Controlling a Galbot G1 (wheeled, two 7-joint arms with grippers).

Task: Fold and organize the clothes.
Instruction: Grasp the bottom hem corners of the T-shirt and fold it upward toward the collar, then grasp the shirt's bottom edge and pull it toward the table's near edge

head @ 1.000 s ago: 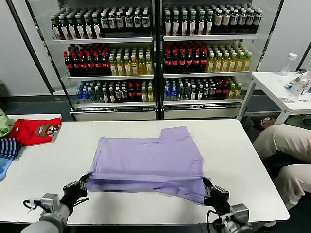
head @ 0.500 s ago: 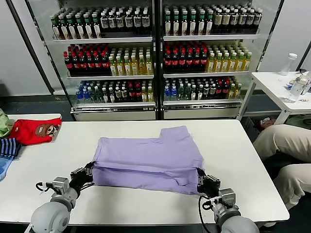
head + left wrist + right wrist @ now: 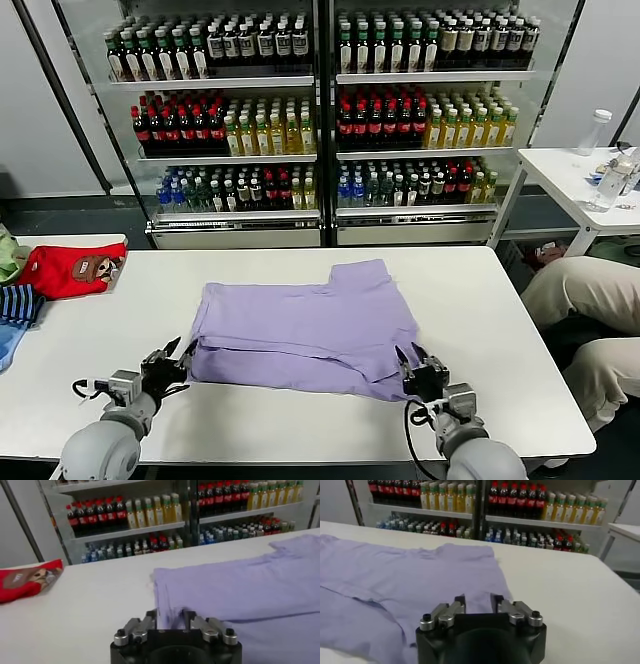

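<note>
Refrigerated display case (image 3: 320, 120): we record a glass-fronted unit along the far wall, its shelves stocked with rows of bottles.

White table (image 3: 500, 330): we find it in front of the case, bearing every item below.

Second white table (image 3: 580, 175): we place it at far right, with clear bottles on top.

Lavender T-shirt (image 3: 310, 325): we log it at the centre of the table, folded into a rough rectangle, plain side up. A doubled layer lies along its near edge, and one sleeve projects toward the far side. It rests flat on the tabletop. The left wrist view shows its near corner (image 3: 165, 597) slightly puckered.

Red garment (image 3: 70, 268): we note it at the table's far left edge, well apart from the T-shirt, with a cartoon face showing.

Blue-striped garment (image 3: 15, 305): we note it just beside the red one, at the left edge.

Left gripper (image 3: 178, 352): we locate it low over the table at the near left corner of the T-shirt. Its fingers stand apart and hold nothing; in the left wrist view the cloth edge lies just beyond the fingertips.

Right gripper (image 3: 410, 358): we locate it at the near right corner of the T-shirt. Its fingers are likewise spread, with no cloth between them.
</note>
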